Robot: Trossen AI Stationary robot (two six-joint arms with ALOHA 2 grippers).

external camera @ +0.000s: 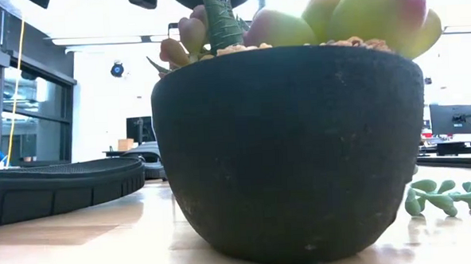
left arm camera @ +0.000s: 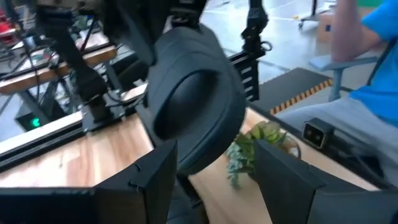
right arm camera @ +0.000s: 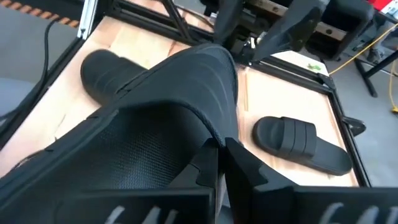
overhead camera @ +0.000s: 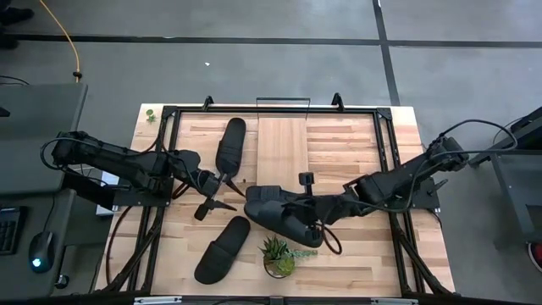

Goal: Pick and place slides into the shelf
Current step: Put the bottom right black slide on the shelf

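My right gripper point(overhead camera: 315, 213) point(right arm camera: 222, 168) is shut on a black slide point(overhead camera: 275, 210) point(left arm camera: 193, 106) near the table's middle. My left gripper point(overhead camera: 216, 193) point(left arm camera: 214, 186) is open just left of that slide, its fingers spread and touching nothing. A second slide point(overhead camera: 230, 144) point(right arm camera: 298, 143) lies flat on its sole toward the far edge. A third point(overhead camera: 223, 248) point(right arm camera: 106, 71) point(external camera: 55, 188) lies flat near the near edge. Whether a fourth hides under the held one, I cannot tell. The shelf board point(overhead camera: 281, 144) lies on the table between the frame rails, far of the held slide. My right gripper pinches the slide's strap at its edge point(right arm camera: 211, 134) between the two fingers, slanting down from the table's right. The slide sits tilted in the hold. In the left wrist view it looks raised off the wood, though its underside is hidden.
A potted succulent point(overhead camera: 279, 258) point(external camera: 292, 145) point(left arm camera: 255, 143) stands close by, on the near side of the held slide. Black frame rails point(overhead camera: 169, 161) run along the table's sides. A person in a blue shirt point(left arm camera: 373, 62) sits beyond the table.
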